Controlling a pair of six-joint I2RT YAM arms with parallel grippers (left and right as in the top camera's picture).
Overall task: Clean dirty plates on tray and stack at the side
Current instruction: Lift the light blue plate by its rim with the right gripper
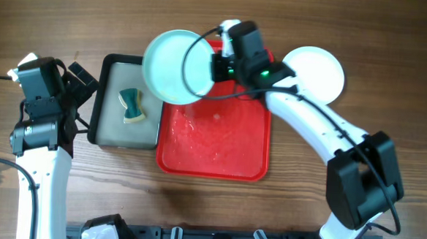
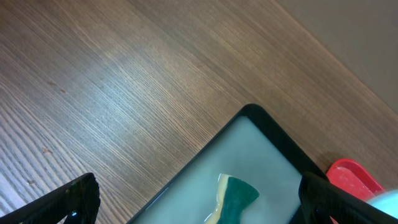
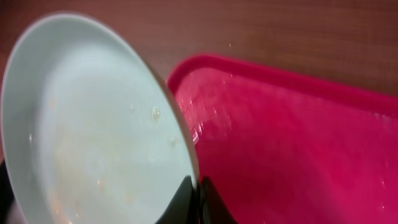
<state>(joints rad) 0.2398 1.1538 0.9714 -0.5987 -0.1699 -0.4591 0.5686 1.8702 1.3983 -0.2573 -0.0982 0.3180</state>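
few smears on plate, wrist-only

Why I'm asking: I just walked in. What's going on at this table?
The right hand grips a mint plate by its rim, holding it over where the red tray meets the grey tray; faint yellowish smears show on it. The left hand is open beside the grey tray, where a sponge lies. A white plate sits on the table right of the red tray, which holds no plates.
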